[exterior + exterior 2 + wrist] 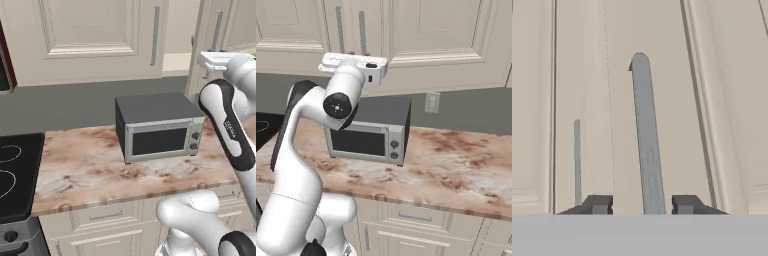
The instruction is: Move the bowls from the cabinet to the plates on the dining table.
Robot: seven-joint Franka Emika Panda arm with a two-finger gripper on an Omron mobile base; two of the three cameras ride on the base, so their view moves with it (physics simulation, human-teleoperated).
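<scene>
Up against the partly open cabinet (421,30) above the surface (456,160), I held my hand (641,204) open, fingertips either side of its upright bar handle (646,140), ungripped. Bowls sat unseen, presumably behind that door.

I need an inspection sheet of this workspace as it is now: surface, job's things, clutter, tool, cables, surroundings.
Surface: marble counter, brown-beige veined, bare around the oven.
Job's things: left cabinet door shut, right one ajar; silver bar handle runs up the door. Bowls and plates: nothing seen.
Clutter: grey toaster oven on the counter, door closed.
Tool: tool raised at the cabinet door, fingers one on each side of the handle, not clamped on it.
Cables: nothing seen.
Surroundings: black cooktop at the counter's left end; wall outlet; cream drawers below.
</scene>
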